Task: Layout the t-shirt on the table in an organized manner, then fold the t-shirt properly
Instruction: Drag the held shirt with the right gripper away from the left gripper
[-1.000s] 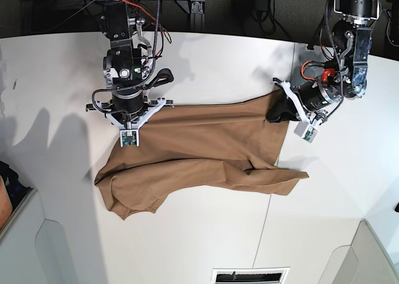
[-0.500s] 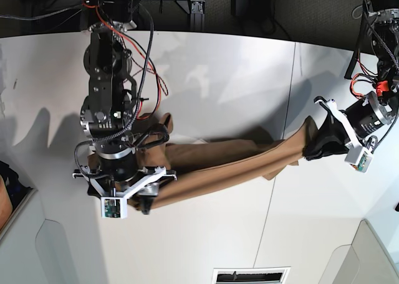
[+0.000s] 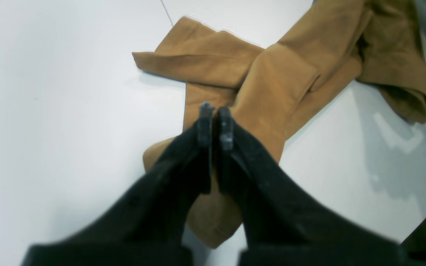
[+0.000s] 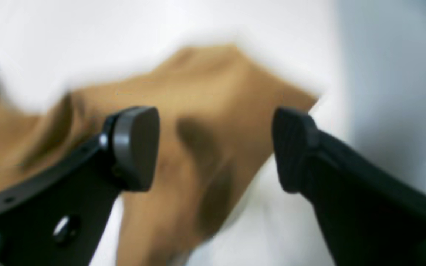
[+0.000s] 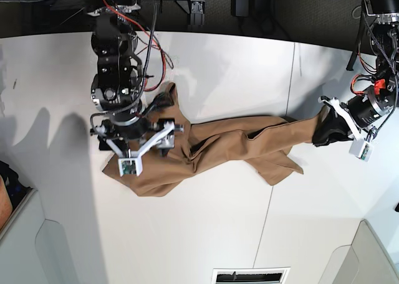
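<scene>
The t-shirt (image 5: 230, 144) lies stretched across the middle of the table (image 5: 249, 66) — left gripper (image 3: 215, 120) is clamped on its right end, right gripper (image 4: 215, 147) has fingers wide apart over the left part.

A tan t-shirt (image 5: 230, 144) lies bunched and stretched across the white table (image 5: 206, 234), one arm (image 5: 118, 78) at nine o'clock, another (image 5: 365, 106) at three o'clock.

Dark floor with cables (image 5: 268, 13) beyond, white vent grille (image 5: 250, 276) below
</scene>
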Action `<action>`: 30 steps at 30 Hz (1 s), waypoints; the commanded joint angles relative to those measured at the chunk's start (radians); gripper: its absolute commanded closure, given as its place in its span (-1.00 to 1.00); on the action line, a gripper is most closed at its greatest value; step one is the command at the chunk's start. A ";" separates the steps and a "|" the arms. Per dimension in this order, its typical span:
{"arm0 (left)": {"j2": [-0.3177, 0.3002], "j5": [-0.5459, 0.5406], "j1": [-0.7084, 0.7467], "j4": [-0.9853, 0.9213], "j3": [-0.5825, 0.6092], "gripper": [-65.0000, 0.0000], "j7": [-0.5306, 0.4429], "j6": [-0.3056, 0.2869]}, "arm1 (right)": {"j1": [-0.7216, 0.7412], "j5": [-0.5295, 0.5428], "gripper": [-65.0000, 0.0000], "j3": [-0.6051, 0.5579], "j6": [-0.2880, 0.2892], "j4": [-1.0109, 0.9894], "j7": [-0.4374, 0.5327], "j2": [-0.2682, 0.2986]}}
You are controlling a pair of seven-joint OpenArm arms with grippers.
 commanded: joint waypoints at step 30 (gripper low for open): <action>-0.066 -0.025 -0.063 0.015 -0.037 1.00 -0.029 -0.005 | -0.118 -0.160 1.00 -0.018 0.000 -0.018 0.240 0.013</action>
